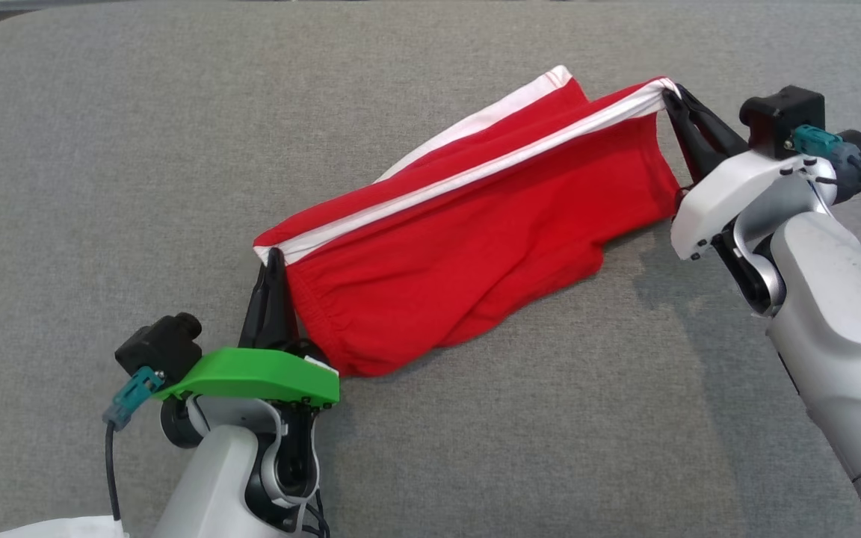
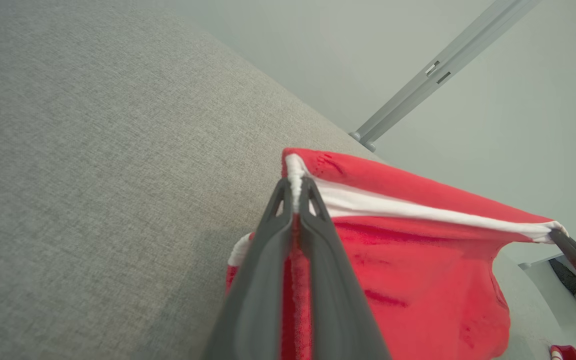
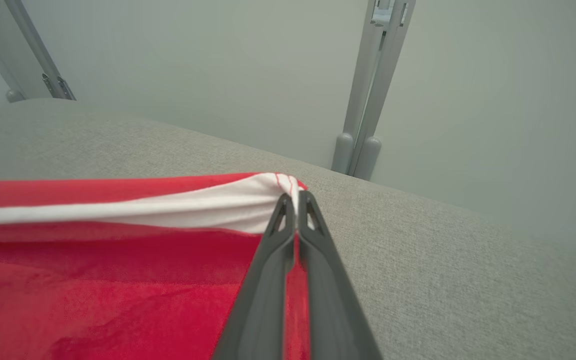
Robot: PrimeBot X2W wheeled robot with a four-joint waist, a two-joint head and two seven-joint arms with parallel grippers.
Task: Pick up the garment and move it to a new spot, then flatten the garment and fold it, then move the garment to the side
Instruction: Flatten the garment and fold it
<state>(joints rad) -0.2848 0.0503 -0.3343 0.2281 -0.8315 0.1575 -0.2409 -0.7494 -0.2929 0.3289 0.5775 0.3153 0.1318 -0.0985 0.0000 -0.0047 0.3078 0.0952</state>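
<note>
In the head view we hold the garment [image 1: 468,246], red shorts with a white stripe, stretched across the middle of the grey cushion [image 1: 139,149]. It slants toward the far right corner. We judge it light and limp, so it is best taken at the stripe's ends. The left gripper [image 1: 273,258] points toward the far edge, and the right gripper [image 1: 673,93] reaches in from the right edge.

In the left wrist view, the fingers are pinched together on the white seam. In the right wrist view, the fingers are likewise clamped on the stripe's end, with the cloth sagging below.
</note>
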